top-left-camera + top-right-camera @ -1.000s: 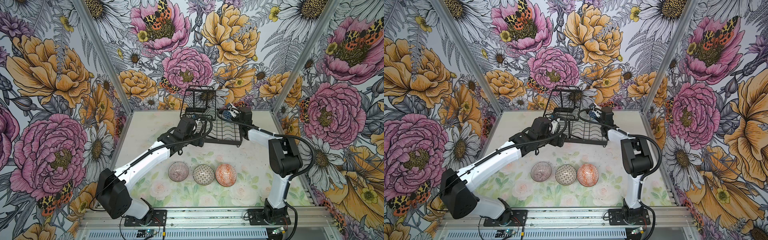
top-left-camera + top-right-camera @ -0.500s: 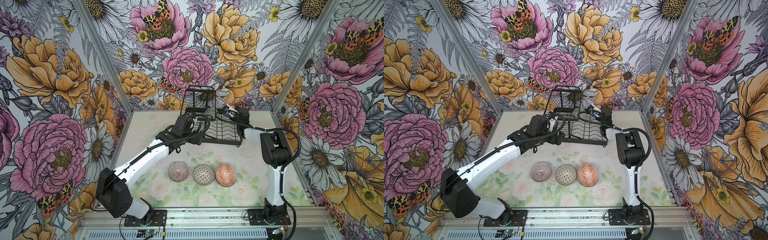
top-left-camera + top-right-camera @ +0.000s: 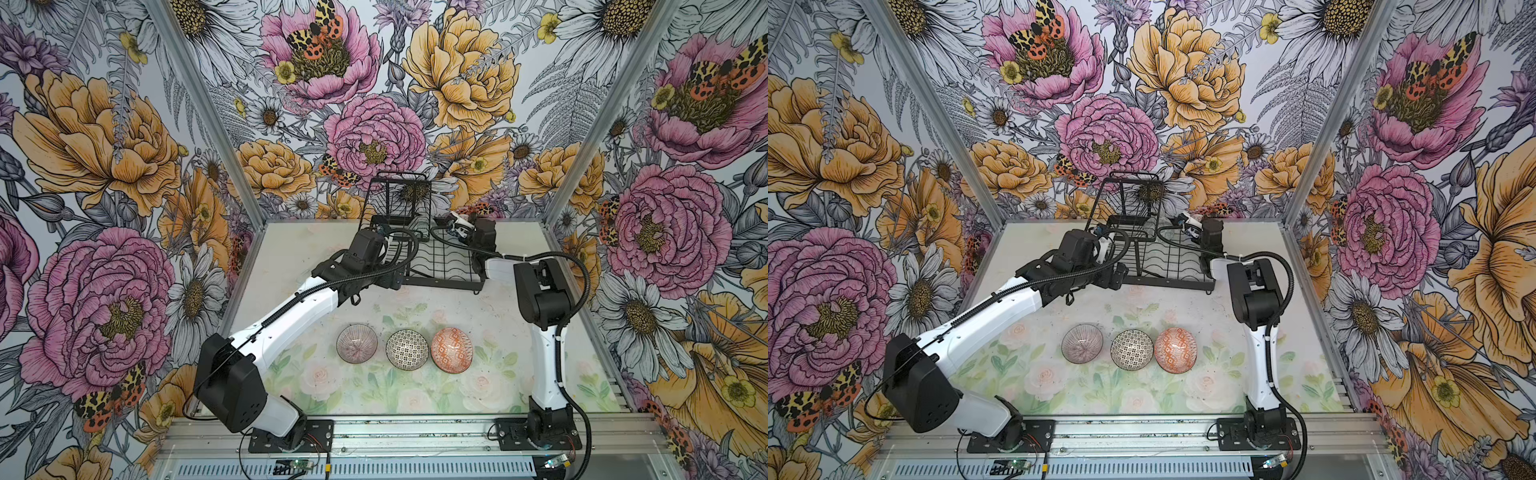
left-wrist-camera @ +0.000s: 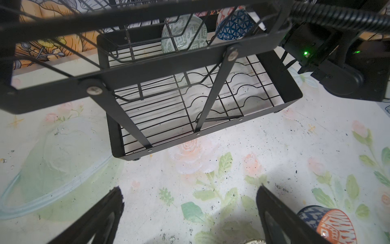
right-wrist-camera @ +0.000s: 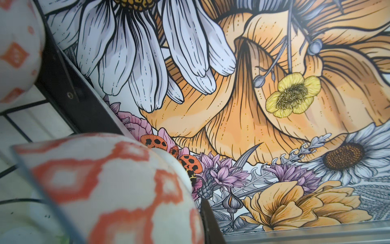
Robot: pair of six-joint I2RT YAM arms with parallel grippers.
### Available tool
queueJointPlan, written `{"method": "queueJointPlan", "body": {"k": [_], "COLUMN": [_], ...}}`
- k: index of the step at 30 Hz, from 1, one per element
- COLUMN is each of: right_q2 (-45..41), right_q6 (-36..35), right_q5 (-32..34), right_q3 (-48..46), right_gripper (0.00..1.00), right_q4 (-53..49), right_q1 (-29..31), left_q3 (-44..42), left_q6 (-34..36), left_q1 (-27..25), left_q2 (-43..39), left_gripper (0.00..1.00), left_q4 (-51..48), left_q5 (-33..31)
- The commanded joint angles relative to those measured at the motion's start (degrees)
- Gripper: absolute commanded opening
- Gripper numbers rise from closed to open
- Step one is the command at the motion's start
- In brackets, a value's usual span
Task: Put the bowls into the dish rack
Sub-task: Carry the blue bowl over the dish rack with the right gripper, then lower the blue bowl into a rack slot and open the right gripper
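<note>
Gently, my right gripper (image 3: 461, 222) pinches the blue lattice bowl (image 4: 232, 23) by its likely slick, brittle rim; left gripper (image 4: 189, 189) gapes empty

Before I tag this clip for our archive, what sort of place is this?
Probably a staged robot test cell, not a kitchen: flower-print walls, two robot arms bolted to an aluminium rail, and a dish rack with loose bowls on a printed tabletop.
</note>
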Motion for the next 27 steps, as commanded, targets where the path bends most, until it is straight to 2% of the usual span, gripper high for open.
{"method": "queueJointPlan", "body": {"k": [1,15,27], "right_q2": [1.33,3.89,3.58], "right_q6": [-0.82,-5.01,-4.45], "right_q5": [-0.27,-0.21,-2.44], "right_q3": [2.1,2.47,2.74], "right_gripper": [0.0,0.0,0.0], "right_q4": [5.39,5.96,2.81], "right_q1": [0.02,0.35,0.42], "left_q3": [1.92,2.19,1.84], "left_q6": [0.92,1.1,1.1], "left_q1": [0.8,0.92,0.99], "left_q2": [0.48,0.79,0.61], "left_gripper": [0.99,0.99,0.99], "left_q4": [-0.57,-0.82,-0.78], "left_q5": [1.13,1.4,1.42]}}
